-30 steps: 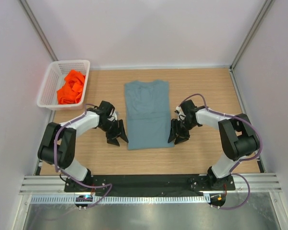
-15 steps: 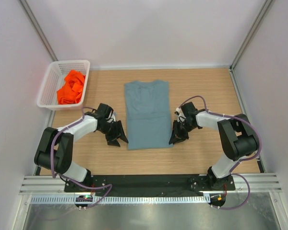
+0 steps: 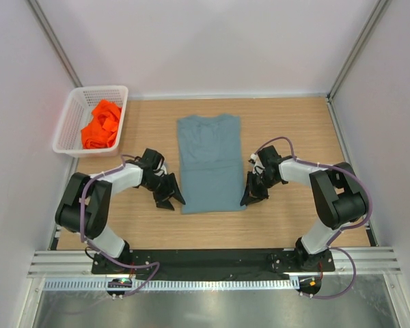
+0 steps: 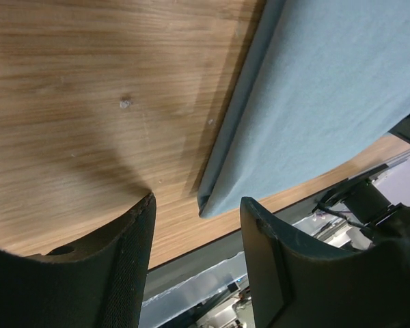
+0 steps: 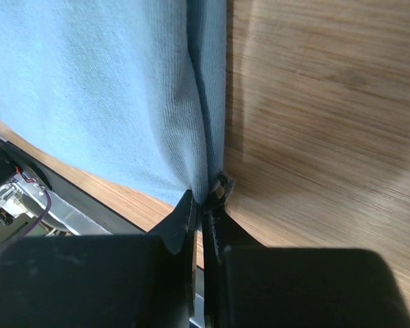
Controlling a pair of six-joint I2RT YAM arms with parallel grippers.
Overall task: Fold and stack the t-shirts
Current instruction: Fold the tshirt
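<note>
Since a second ago, right claw (image 5: 206,205) has clamped onto the near right corner of the grey-blue t-shirt (image 3: 208,160), flat mid-tabletop (image 3: 294,123). Left claw (image 4: 195,205) stands apart at the left corner. Cloth looks limp and light, best lifted by both corners.

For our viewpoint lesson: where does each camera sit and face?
Top external: overhead, near side, facing down; left arm, right arm, grey-blue t-shirt, basket.
Left wrist: on left arm, facing down past open left jaws at shirt's corner.
Right wrist: on right arm, facing down; right jaws shut on shirt's edge.
All share the grey-blue t-shirt.
</note>
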